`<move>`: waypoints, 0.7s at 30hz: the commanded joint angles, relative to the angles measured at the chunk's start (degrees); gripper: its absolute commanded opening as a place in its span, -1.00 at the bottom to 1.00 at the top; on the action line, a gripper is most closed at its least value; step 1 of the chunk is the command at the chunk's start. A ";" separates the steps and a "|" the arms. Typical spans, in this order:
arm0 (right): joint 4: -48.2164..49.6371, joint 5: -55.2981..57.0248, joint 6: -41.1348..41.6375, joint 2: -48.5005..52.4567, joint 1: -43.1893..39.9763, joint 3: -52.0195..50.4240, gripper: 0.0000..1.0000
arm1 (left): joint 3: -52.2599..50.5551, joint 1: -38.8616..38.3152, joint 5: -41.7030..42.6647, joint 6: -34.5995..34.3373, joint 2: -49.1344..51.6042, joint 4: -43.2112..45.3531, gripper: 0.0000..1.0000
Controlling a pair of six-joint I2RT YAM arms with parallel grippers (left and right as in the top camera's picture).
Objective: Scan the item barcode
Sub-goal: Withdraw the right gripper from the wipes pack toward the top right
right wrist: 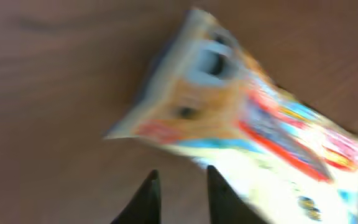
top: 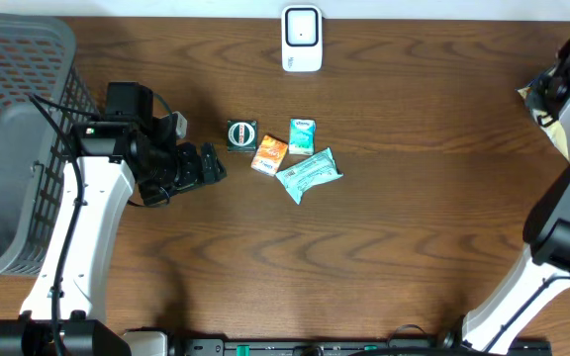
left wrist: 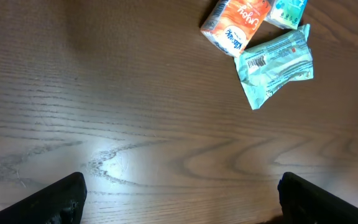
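A white barcode scanner (top: 302, 38) stands at the table's far edge. Mid-table lie a dark square box (top: 241, 134), an orange pack (top: 269, 154), a small teal pack (top: 302, 135) and a pale teal wrapper (top: 309, 174). My left gripper (top: 206, 166) hovers just left of them, wide open and empty (left wrist: 182, 202); the orange pack (left wrist: 238, 25) and the wrapper (left wrist: 275, 65) lie ahead of it. My right gripper (top: 554, 91) is at the far right edge. Its fingers stand slightly apart (right wrist: 182, 186) with nothing between them. A colourful snack packet (right wrist: 247, 118) lies blurred on the table just ahead of them.
A grey mesh basket (top: 8, 129) fills the left edge, behind my left arm. The snack packet (top: 547, 117) lies at the table's right edge under my right arm. Bare wood stretches between the middle items and the right arm.
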 commanded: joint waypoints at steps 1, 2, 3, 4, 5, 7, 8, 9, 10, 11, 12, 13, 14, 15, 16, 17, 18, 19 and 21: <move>-1.57 -24.44 -0.13 -2.64 2.27 0.81 -0.59 | -0.11 -0.13 0.31 0.76 0.42 -0.13 0.95; -2.25 -30.71 -0.11 -2.64 2.75 0.81 -0.58 | -0.11 -0.13 0.31 0.76 0.42 -0.13 0.96; -3.21 -36.57 -0.09 -2.60 3.26 0.79 -0.53 | -0.11 -0.13 0.31 0.76 0.42 -0.13 0.96; -4.76 -42.14 -0.09 -2.43 4.02 0.76 -0.47 | -0.11 -0.13 0.31 0.76 0.42 -0.13 0.96; -6.71 -46.14 -0.09 -2.27 5.01 0.76 -0.44 | -0.11 -0.13 0.31 0.76 0.42 -0.13 0.96; -10.58 -49.37 -0.11 -2.16 6.86 0.76 -0.31 | -0.11 -0.13 0.31 0.76 0.42 -0.13 0.96; -13.57 -49.51 -0.11 -2.16 8.20 0.76 -0.25 | -0.11 -0.13 0.31 0.76 0.42 -0.13 0.95; -16.83 -49.40 -0.15 -2.16 9.68 0.76 -0.14 | -0.11 -0.13 0.31 0.76 0.42 -0.13 0.95; -19.17 -49.22 -0.15 -2.16 10.78 0.76 -0.03 | -0.11 -0.13 0.31 0.76 0.42 -0.13 0.95; -21.99 -49.22 -0.15 -2.16 12.13 0.76 0.12 | -0.11 -0.13 0.31 0.76 0.42 -0.13 0.96; -24.63 -49.22 -0.15 -2.16 13.51 0.76 0.24 | -0.11 -0.13 0.31 0.76 0.42 -0.13 0.95; -27.52 -49.24 -0.15 -2.16 15.19 0.74 0.41 | -0.11 -0.13 0.31 0.76 0.42 -0.13 0.96; -29.70 -49.24 -0.15 -2.16 16.65 0.74 0.58 | -0.11 -0.13 0.31 0.76 0.42 -0.13 0.96; -31.56 -49.24 -0.15 -2.16 18.16 0.74 0.67 | -0.11 -0.13 0.31 0.76 0.42 -0.13 0.96; -33.05 -49.22 -0.15 -2.16 19.65 0.74 0.68 | -0.11 -0.13 0.31 0.76 0.42 -0.13 0.95; -34.25 -49.18 -0.17 -2.16 21.38 0.72 0.68 | -0.11 -0.13 0.31 0.76 0.42 -0.13 0.96; -35.04 -48.70 -0.15 -2.16 22.84 0.72 0.68 | -0.11 -0.13 0.31 0.76 0.42 -0.13 0.96; -35.58 -47.69 -0.15 -2.16 24.35 0.72 0.66 | -0.11 -0.13 0.31 0.76 0.42 -0.13 0.96; -36.50 -44.59 -0.11 -2.16 27.63 0.72 0.62 | -0.11 -0.13 0.31 0.76 0.42 -0.13 0.95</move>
